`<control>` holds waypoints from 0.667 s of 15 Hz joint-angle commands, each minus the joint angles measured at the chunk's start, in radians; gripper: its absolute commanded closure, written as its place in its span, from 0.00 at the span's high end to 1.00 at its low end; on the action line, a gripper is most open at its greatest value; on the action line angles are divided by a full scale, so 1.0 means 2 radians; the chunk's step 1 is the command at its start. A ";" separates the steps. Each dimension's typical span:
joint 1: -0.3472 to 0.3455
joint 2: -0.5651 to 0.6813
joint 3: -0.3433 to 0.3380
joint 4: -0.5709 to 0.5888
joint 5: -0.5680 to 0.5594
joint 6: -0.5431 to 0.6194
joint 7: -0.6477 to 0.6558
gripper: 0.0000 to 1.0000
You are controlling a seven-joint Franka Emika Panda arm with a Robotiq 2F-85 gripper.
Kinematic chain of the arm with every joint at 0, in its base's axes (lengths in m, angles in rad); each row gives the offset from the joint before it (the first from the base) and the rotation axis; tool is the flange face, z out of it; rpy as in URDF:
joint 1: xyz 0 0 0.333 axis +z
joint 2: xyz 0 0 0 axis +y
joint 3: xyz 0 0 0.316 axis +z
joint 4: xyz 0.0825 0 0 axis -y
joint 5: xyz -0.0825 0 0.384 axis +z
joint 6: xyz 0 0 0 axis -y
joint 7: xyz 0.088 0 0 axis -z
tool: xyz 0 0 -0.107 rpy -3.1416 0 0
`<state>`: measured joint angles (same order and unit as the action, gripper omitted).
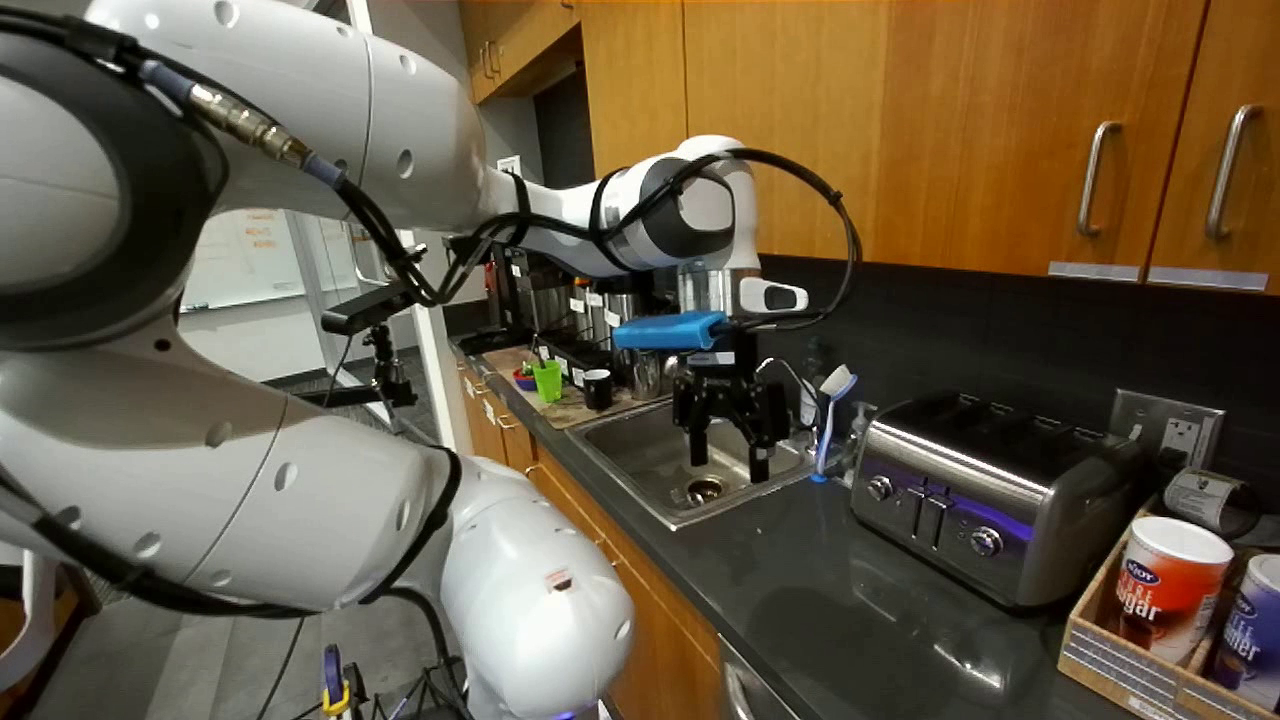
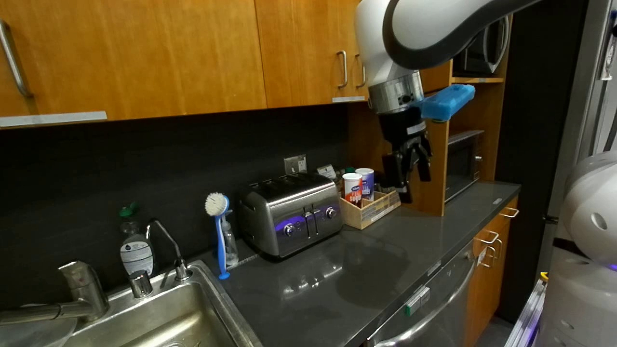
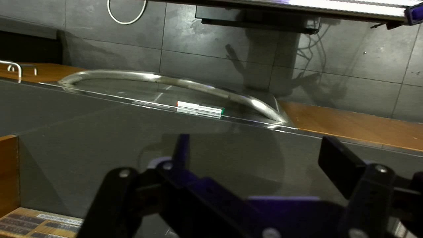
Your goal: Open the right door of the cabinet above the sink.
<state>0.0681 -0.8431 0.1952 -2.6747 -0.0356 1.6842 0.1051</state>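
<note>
The right door [image 2: 144, 58] is a flat honey-brown panel, shut, at the upper left of an exterior view. Its silver bar handle [image 2: 15, 62] runs along its left edge, partly cut by the frame. Beneath it lies the steel sink [image 2: 205, 313], which also shows in an exterior view as the sink [image 1: 635, 465]. My black gripper [image 1: 728, 462] points down with its jaws spread and nothing between them. Seen again as the gripper [image 2: 414, 185], it hangs over the counter, right of the toaster and well away from that handle. The wrist view has the gripper [image 3: 256, 145] above dark countertop.
A silver toaster [image 2: 294, 212] stands right of the sink, then a wooden box [image 2: 366, 214] holding canisters. A blue brush [image 2: 221, 241] and faucet [image 2: 87, 294] stand by the sink. Another pair of cabinet handles [image 2: 342, 70] sits rightward. The dishwasher handle [image 3: 165, 79] juts from the counter front.
</note>
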 commanded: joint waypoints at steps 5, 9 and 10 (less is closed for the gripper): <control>0.008 0.002 -0.006 0.001 -0.004 -0.001 0.005 1.00; 0.040 0.020 0.022 0.023 0.054 0.015 0.035 1.00; 0.053 0.028 0.035 0.033 0.081 0.025 0.051 1.00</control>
<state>0.1092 -0.8358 0.2112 -2.6635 0.0293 1.7014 0.1264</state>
